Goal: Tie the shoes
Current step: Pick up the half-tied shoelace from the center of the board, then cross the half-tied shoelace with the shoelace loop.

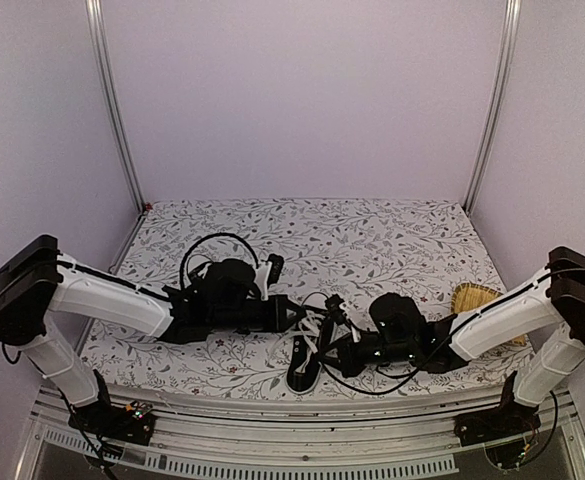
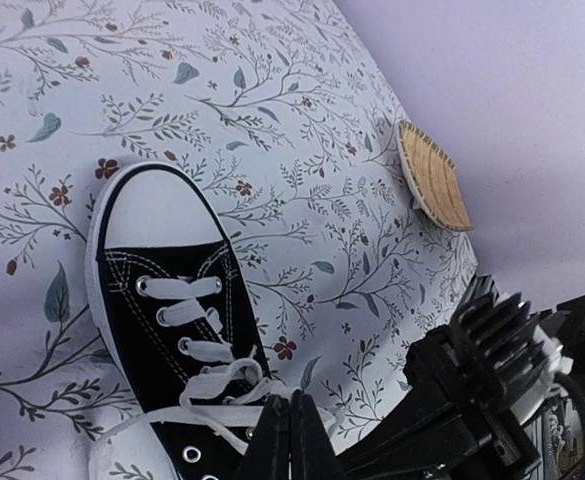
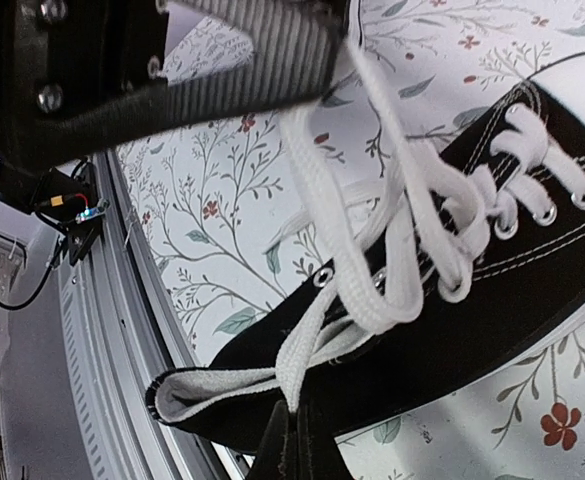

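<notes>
One black sneaker (image 1: 305,368) with a white sole lies near the front edge between my two grippers. In the left wrist view its white toe cap (image 2: 152,200) points away, and the white laces (image 2: 207,385) are loose over the tongue. My left gripper (image 2: 292,432) is shut on a lace strand above the shoe (image 1: 310,318). My right gripper (image 3: 298,428) is shut on the other lace strand (image 3: 307,330) by the shoe's heel opening (image 1: 334,348). A black and white shape (image 1: 269,270) behind the left arm is part of the arm itself.
A yellow woven mat (image 1: 475,298) lies at the right edge of the floral cloth (image 1: 372,235), and also shows in the left wrist view (image 2: 432,175). The metal front rail (image 3: 122,340) runs close beside the shoe. Purple walls enclose the back and sides.
</notes>
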Robot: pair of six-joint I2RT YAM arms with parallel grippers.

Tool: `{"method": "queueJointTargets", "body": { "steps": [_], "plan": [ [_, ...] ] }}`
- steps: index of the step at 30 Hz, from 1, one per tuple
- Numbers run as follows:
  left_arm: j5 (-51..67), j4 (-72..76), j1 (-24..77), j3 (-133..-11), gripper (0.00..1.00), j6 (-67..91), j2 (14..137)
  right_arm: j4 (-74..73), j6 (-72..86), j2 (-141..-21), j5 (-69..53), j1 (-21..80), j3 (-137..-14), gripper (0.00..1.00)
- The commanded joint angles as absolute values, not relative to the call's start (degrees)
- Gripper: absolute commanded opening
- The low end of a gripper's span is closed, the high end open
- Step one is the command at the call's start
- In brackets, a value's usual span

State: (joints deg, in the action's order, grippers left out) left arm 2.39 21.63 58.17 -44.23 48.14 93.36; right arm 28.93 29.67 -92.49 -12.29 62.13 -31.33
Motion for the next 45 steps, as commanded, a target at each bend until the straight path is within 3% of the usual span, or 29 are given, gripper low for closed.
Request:
{"method": "queueJointTargets", "body": {
  "steps": [1,24,28,33,36,41,45],
  "plan": [
    [3.4,23.5,57.6,-42.9,0.0,47.0,90.6,23.4,29.9,-88.7,-7.4,60.8,-34.1,0.02],
    [5.7,32.8,61.2,-28.8,0.01,53.7,89.9,16.6,27.7,-90.7,-11.0,54.4,-38.8,0.02],
    [6.1,32.4,61.9,-27.6,0.14,54.6,90.3,16.6,27.5,-91.1,-11.3,54.3,-38.8,0.02],
    [4.3,31.3,62.3,-24.2,0.44,55.0,85.9,16.6,27.3,-91.1,-11.5,54.3,-38.5,0.02],
    [1.9,29.0,62.2,-22.3,0.55,54.7,82.1,16.6,27.3,-91.3,-11.8,54.3,-38.3,0.02],
    [0.9,22.5,59.0,-26.2,0.61,50.0,78.4,16.7,26.9,-91.2,-13.3,54.4,-38.1,0.02],
    [4.0,18.5,54.4,-35.0,0.61,44.0,82.3,17.2,26.4,-91.1,-15.6,54.3,-37.7,0.02]
  ]
}}
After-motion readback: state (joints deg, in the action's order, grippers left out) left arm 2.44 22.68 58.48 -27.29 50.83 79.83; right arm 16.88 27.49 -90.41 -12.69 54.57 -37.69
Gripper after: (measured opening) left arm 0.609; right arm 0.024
